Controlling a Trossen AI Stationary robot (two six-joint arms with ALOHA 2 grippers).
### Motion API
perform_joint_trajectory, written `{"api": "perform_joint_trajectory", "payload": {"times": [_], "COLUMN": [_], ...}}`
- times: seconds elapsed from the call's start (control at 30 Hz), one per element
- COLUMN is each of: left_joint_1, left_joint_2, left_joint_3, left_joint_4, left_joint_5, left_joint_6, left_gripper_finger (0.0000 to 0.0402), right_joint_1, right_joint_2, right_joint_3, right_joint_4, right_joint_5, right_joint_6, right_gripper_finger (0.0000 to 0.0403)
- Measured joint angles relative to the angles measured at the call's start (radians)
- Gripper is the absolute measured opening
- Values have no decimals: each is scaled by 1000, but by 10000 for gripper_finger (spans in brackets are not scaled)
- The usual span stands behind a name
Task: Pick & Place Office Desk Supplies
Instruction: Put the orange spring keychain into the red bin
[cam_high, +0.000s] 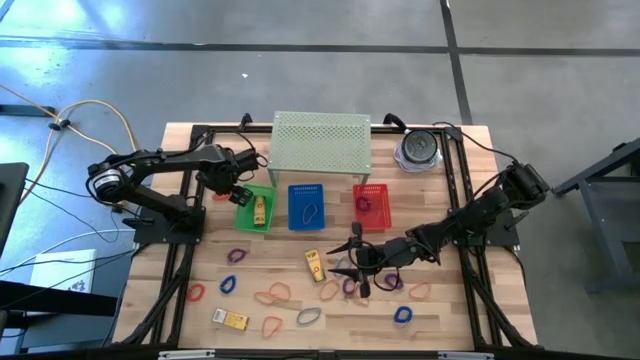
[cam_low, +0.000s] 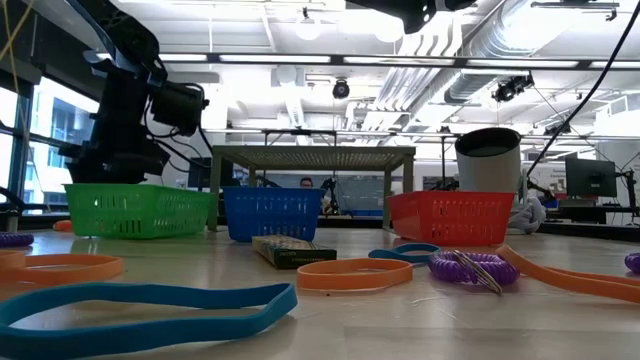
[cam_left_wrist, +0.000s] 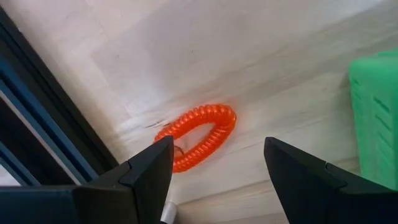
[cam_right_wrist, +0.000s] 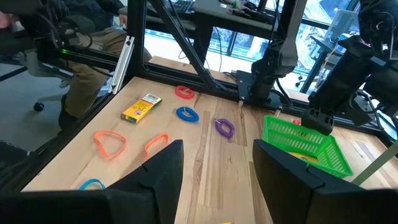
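Observation:
Rubber-band loops and yellow packets lie scattered on the wooden table. My left gripper (cam_high: 236, 191) (cam_left_wrist: 217, 149) is open. It hovers above an orange coiled band (cam_left_wrist: 198, 134) that lies flat beside the green basket (cam_high: 255, 207) (cam_left_wrist: 376, 112). My right gripper (cam_high: 348, 260) (cam_right_wrist: 217, 180) is open over the middle of the table, near purple bands (cam_high: 350, 285) and a yellow packet (cam_high: 315, 264). Its wrist view shows a second packet (cam_right_wrist: 141, 106), a red band (cam_right_wrist: 184, 93), a blue band (cam_right_wrist: 186, 114) and a purple band (cam_right_wrist: 224, 127).
Green, blue (cam_high: 306, 207) and red (cam_high: 370, 205) baskets stand in a row before the pale green perforated shelf (cam_high: 321, 142). The green basket holds a yellow packet (cam_high: 259, 210). A round grey-and-clear object (cam_high: 418, 150) sits at the far right. A dark frame (cam_high: 172, 270) borders the table.

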Motion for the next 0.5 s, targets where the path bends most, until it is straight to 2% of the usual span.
{"api": "perform_joint_trajectory", "payload": {"times": [0.5], "left_joint_1": [0], "left_joint_2": [0], "left_joint_3": [-54], "left_joint_4": [55], "left_joint_5": [8], "left_joint_6": [-76], "left_gripper_finger": [241], "right_joint_1": [0], "right_joint_2": [0], "right_joint_3": [0], "right_joint_4": [-1], "right_joint_5": [0], "right_joint_6": [4], "right_gripper_finger": [183]}}
